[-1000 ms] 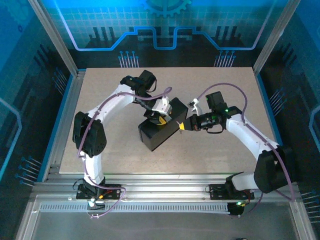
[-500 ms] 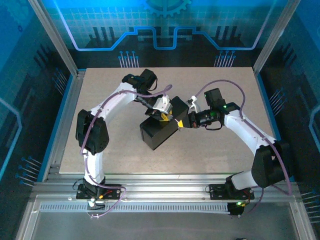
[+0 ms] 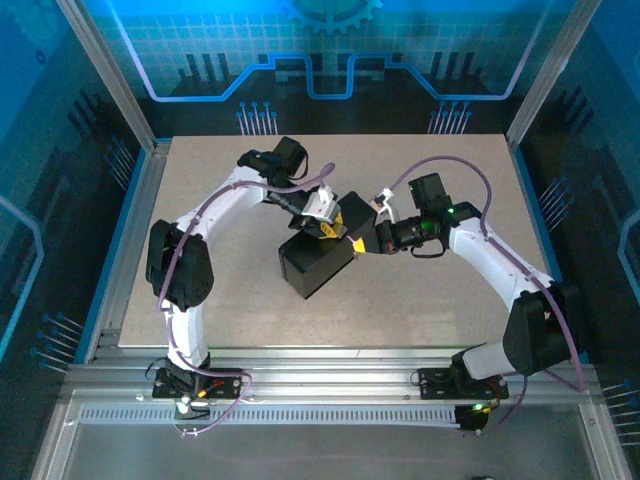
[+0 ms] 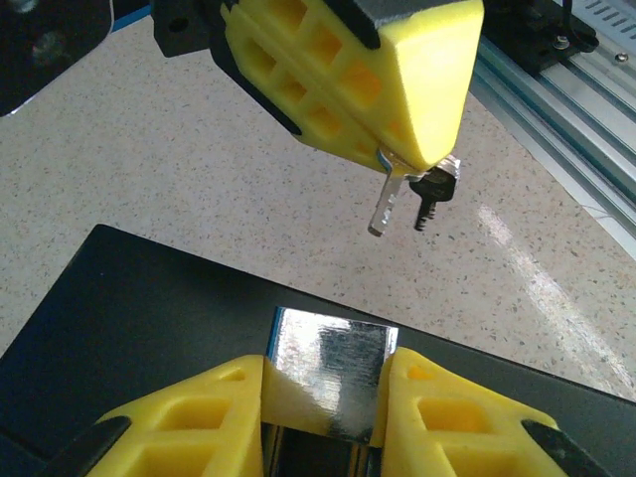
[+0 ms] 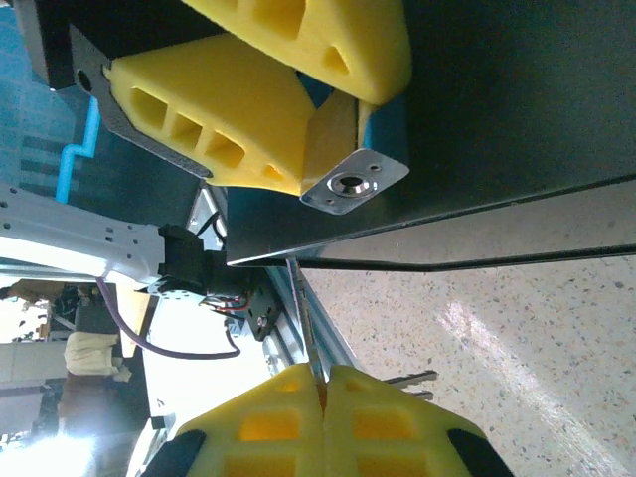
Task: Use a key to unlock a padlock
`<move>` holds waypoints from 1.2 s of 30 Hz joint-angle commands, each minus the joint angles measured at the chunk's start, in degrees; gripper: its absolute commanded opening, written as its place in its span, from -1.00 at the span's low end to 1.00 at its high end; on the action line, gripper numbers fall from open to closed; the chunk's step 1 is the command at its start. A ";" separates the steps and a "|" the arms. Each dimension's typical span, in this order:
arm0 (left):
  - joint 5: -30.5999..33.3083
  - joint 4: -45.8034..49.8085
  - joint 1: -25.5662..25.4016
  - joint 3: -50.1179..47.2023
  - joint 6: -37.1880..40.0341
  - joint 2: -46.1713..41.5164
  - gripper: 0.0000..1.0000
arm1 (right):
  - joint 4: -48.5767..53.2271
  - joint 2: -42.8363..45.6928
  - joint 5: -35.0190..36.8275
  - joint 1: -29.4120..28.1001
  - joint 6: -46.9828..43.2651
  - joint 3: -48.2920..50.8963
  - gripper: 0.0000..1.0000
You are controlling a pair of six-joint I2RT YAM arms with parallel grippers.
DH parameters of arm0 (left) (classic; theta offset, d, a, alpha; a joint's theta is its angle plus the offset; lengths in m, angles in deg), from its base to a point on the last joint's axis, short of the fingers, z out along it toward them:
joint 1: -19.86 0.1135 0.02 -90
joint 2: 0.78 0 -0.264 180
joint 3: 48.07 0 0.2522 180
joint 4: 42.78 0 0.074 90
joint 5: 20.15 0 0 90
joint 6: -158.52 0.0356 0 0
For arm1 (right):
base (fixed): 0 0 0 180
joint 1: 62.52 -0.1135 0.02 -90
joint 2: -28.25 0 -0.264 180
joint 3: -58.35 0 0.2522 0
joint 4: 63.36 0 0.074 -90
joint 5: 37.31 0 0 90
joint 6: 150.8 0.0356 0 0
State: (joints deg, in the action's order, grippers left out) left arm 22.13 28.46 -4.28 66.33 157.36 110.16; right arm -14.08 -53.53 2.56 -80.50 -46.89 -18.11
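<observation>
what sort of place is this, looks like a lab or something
Probably a robotics lab test cell: two robot arms bolted to a rail at the edge of a speckled table, boxed in by aluminium frame posts and blue circuit-pattern panels.

Black box (image 3: 312,268) sat near middle of speckled beige table (image 3: 430,300), turned askew to table's edges, matte dark top up. Blue strip (image 3: 114,255) ran along table's left edge. Silver metal posts (image 3: 103,70) rose at table's two far corners, slanting outward in overhead view. Blue wall (image 3: 200,40) with pale grid and circuit-line pattern stood behind table's far edge. Slotted silver rail (image 3: 330,412) ran along table's near side, grey ledge (image 3: 300,450) just nearer still.
</observation>
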 commanded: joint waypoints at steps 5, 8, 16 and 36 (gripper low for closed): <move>-6.56 -5.70 0.32 -3.41 -0.15 -5.48 -0.55 | 0.42 -2.45 -2.54 -0.57 0.41 -3.39 -1.00; -6.77 -10.11 0.34 -6.26 -1.45 -7.00 -0.53 | 0.59 -3.58 -3.00 -0.58 0.46 -4.16 -1.00; -6.37 -14.59 0.33 -10.17 -2.31 -9.33 -0.52 | 1.37 -5.58 -3.51 -0.64 0.33 -5.06 -1.00; -5.10 -21.41 -0.05 -15.37 -3.15 -12.40 -0.52 | 3.00 -7.02 -3.63 -1.18 0.16 -5.80 -1.00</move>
State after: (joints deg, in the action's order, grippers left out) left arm 21.10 10.32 -4.26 51.64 153.44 101.50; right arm -12.83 -59.58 0.94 -80.98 -46.71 -21.58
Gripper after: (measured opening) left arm 0.258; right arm 0.055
